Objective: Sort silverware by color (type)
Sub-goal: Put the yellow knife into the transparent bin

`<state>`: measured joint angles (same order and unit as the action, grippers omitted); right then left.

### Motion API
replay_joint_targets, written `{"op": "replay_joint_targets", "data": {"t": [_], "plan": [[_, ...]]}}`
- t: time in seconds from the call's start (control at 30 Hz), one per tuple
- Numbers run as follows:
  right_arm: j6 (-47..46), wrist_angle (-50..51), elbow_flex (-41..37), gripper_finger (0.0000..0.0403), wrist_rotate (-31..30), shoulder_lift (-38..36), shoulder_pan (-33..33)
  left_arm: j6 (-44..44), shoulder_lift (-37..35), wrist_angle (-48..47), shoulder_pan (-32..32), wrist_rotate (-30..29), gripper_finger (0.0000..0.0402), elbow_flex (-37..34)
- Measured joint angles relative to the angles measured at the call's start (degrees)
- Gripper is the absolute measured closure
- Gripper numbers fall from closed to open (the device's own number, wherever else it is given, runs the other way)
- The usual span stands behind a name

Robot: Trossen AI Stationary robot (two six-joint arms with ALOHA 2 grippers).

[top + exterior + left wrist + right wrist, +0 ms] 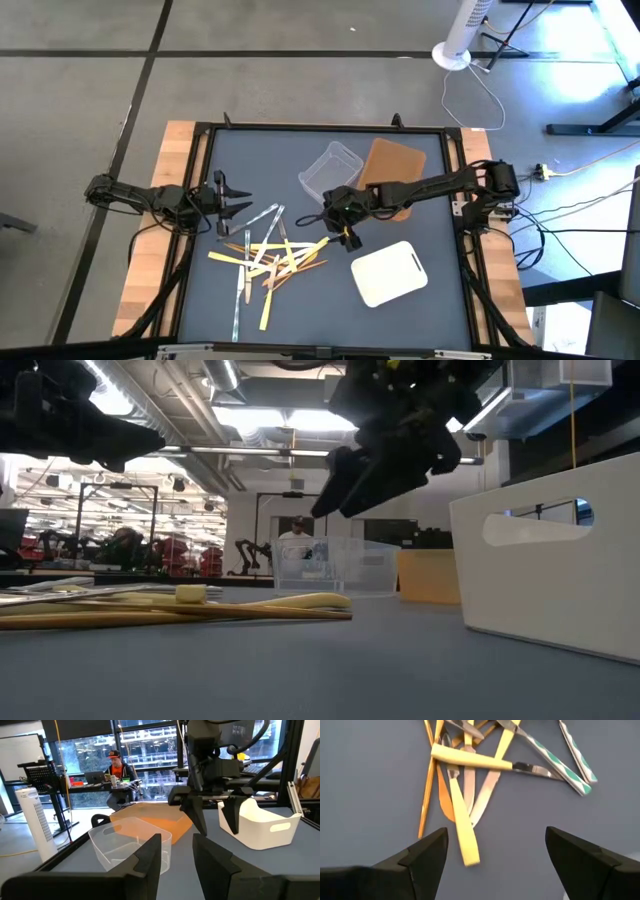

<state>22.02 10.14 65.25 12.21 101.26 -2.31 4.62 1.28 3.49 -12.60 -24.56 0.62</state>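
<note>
Far left: left gripper point(238, 198) hovering over the mat's left side, fingers partly apart, holding nothing. Just beside it toward the table's front — the silverware point(268, 258), a tangled pile of pale yellow, silver and orange-brown pieces lying flat on the grey mat point(320, 310). At the pile's right edge: right gripper point(343, 222) poised above the utensils, fingers spread wide, empty. Behind it, a clear plastic tub point(330, 168) and a brown tray point(394, 165). Further right and nearer the front — a white tray point(390, 272).
</note>
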Motion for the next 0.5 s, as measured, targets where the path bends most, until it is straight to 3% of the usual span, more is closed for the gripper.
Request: {"op": "replay_joint_targets", "data": {"t": [0.5], "plan": [[-0.9,-6.4,0.0,0.0084,5.4,7.8,-0.8,0.0,0.0,0.0,0.0,0.0,0.0296,0.0]]}}
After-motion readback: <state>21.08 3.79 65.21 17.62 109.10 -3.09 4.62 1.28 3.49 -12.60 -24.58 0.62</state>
